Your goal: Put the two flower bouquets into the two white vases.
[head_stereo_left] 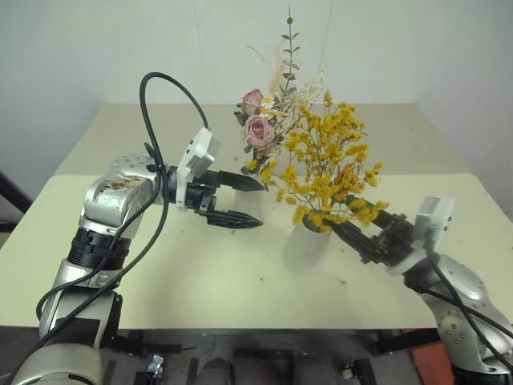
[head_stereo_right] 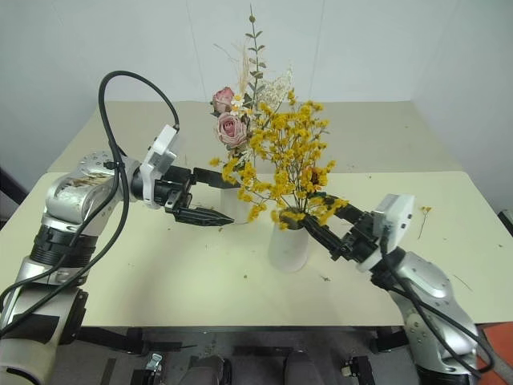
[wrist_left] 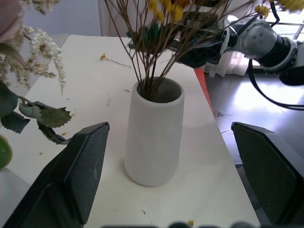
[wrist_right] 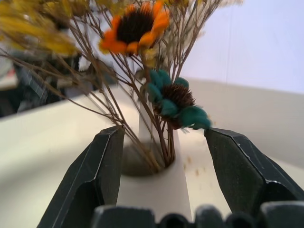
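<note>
The bushy yellow-orange bouquet (head_stereo_left: 325, 168) stands with its brown stems in the shorter, wide-mouthed white vase (head_stereo_left: 307, 247) at the middle of the table. My right gripper (head_stereo_left: 346, 234) is open just right of that vase's mouth. In the right wrist view its fingers (wrist_right: 102, 166) flank the stems without touching them. The pink rose bouquet (head_stereo_left: 260, 132) rises from the tall slim white vase (head_stereo_right: 238, 207), which my left gripper mostly hides. My left gripper (head_stereo_left: 258, 203) is open in front of the tall vase, empty, and points right toward the shorter vase (wrist_left: 154, 133).
The vases stand on a cream table (head_stereo_left: 200, 273), with a second table (head_stereo_left: 160, 128) behind it. A small loose yellow sprig (head_stereo_right: 422, 212) lies near the right edge. Tiny flower crumbs dot the surface around the vases.
</note>
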